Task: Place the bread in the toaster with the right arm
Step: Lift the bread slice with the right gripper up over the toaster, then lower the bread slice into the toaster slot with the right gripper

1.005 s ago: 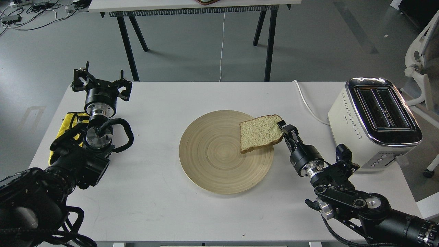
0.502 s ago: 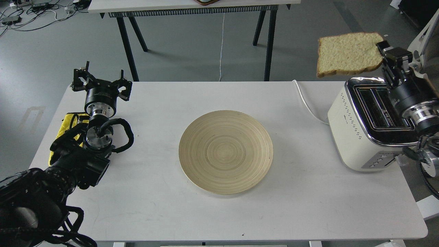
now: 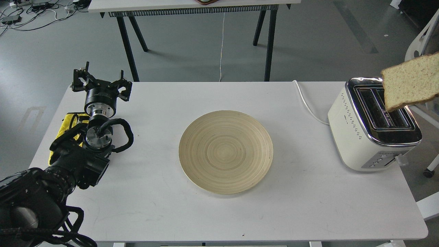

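Bread: the pale tan slice of bread with a thin brown crust (image 3: 411, 82) hangs tilted at the right edge of the frame, its lower corner over the toaster's slots; half a second ago it was higher and further left.
Toaster: the cream-white two-slot toaster with a chrome top (image 3: 360, 133), right side of the frame, slots empty.
Right gripper: now out of frame, so its grip cannot be told.
Left gripper: the black two-finger gripper (image 3: 101, 81), upper left, fingers spread, idle.
Plate: the round pale wooden plate (image 3: 205, 164) at centre, bare.
Meaning: insertion looks close.

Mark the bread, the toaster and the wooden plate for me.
bread (image 3: 411, 82), head view, middle of the slice's face.
toaster (image 3: 349, 137), head view, cream side wall.
wooden plate (image 3: 192, 171), head view, near-left rim.
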Available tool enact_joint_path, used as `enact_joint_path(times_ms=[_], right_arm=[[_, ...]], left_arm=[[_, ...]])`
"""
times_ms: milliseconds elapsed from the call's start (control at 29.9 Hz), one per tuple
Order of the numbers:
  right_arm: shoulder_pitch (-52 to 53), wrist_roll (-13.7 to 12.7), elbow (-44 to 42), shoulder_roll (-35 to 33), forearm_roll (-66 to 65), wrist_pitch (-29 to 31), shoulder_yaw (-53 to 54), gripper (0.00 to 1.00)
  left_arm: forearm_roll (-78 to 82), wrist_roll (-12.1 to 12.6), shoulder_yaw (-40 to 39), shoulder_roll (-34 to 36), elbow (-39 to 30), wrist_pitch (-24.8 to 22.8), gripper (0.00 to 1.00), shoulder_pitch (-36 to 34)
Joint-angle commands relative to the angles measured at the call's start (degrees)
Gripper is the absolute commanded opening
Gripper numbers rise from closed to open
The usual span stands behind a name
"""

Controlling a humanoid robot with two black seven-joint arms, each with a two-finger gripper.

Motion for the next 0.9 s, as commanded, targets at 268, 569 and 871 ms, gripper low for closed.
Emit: enact_joint_path(times_ms=[268, 569, 871], right_arm=[[-0.03, 0.03, -4.25, 3.38, -1.17, -0.03, -2.42, 0.0], [0.67, 0.03, -4.17, 4.17, -1.17, -0.03, -2.33, 0.0], [0.85, -0.14, -4.34, 5.66, -1.17, -0.03, -1.98, 0.0]], left_arm=[[0.0, 0.0, 0.0, 0.0, 0.0, 0.0, 1.0, -0.01], [0.0, 0.0, 0.0, 0.0, 0.0, 0.0, 1.0, -0.01], [0.0, 0.0, 0.0, 0.0, 0.0, 0.0, 1.0, -0.01]])
